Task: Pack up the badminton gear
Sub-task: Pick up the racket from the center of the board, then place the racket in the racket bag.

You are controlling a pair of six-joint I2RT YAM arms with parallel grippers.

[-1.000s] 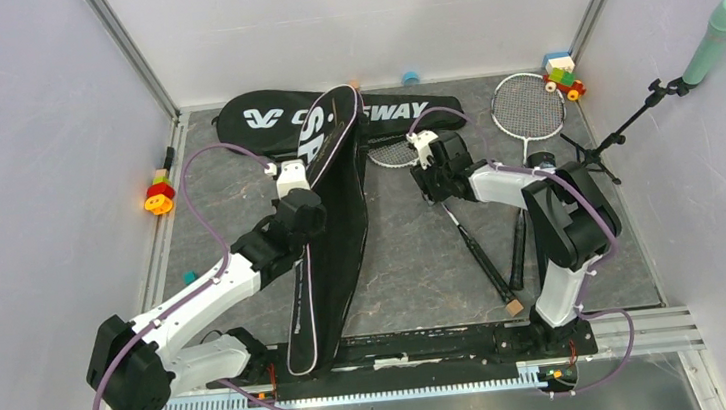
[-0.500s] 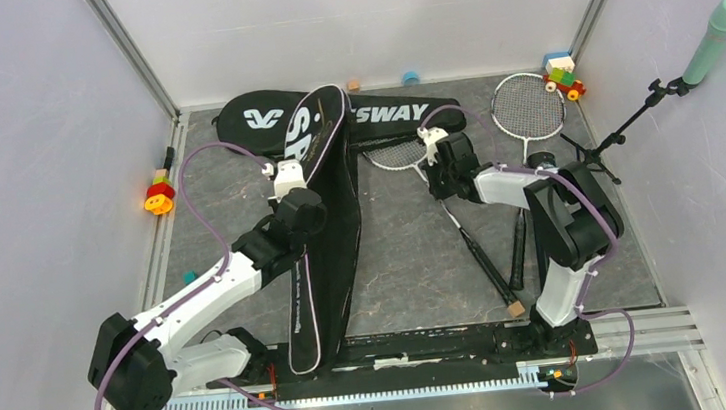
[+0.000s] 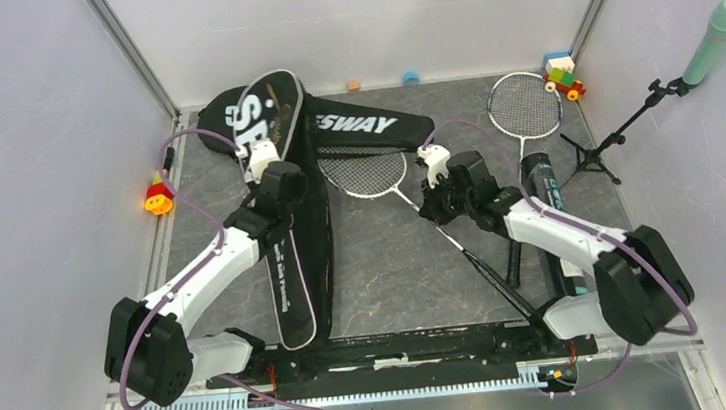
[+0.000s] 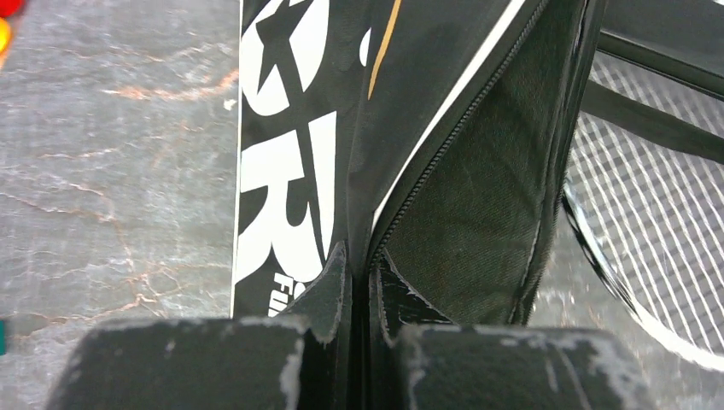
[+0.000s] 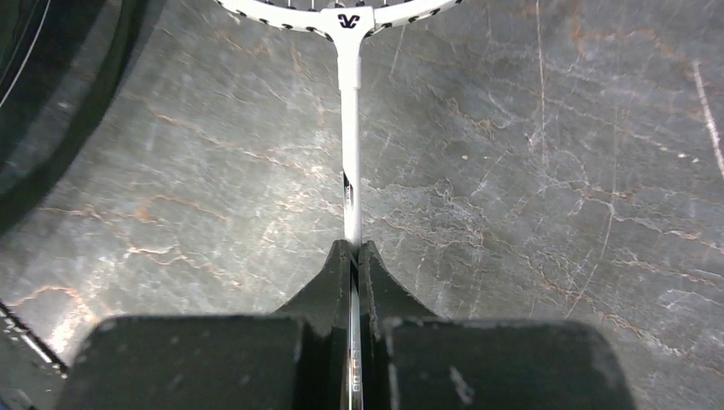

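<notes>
The black "SPORT" bag (image 3: 287,262) lies lengthwise on the left of the mat, its top end propped on the "CROSSWAY" bag (image 3: 363,125). My left gripper (image 3: 273,168) is shut on the SPORT bag's zipped flap edge (image 4: 401,196), fingertips (image 4: 339,265) pinching the fabric. A white-framed racket (image 3: 364,173) lies mid-mat just right of that bag. My right gripper (image 3: 438,208) is shut on its thin shaft (image 5: 348,154) just below the head's throat (image 5: 346,19). A second racket (image 3: 525,104) lies at the back right. The long black tube (image 3: 553,212) lies beside my right arm.
A mint-green microphone (image 3: 719,35) on a black stand (image 3: 590,153) stands at the right edge. Coloured toy blocks sit at the left rail (image 3: 159,192), the back right corner (image 3: 562,75) and along the back edge (image 3: 410,77). Walls close in on three sides.
My right gripper closed on the racket shaft and drew the racket forward and left, out into the open. My left arm swung the SPORT bag's top end to the left.
</notes>
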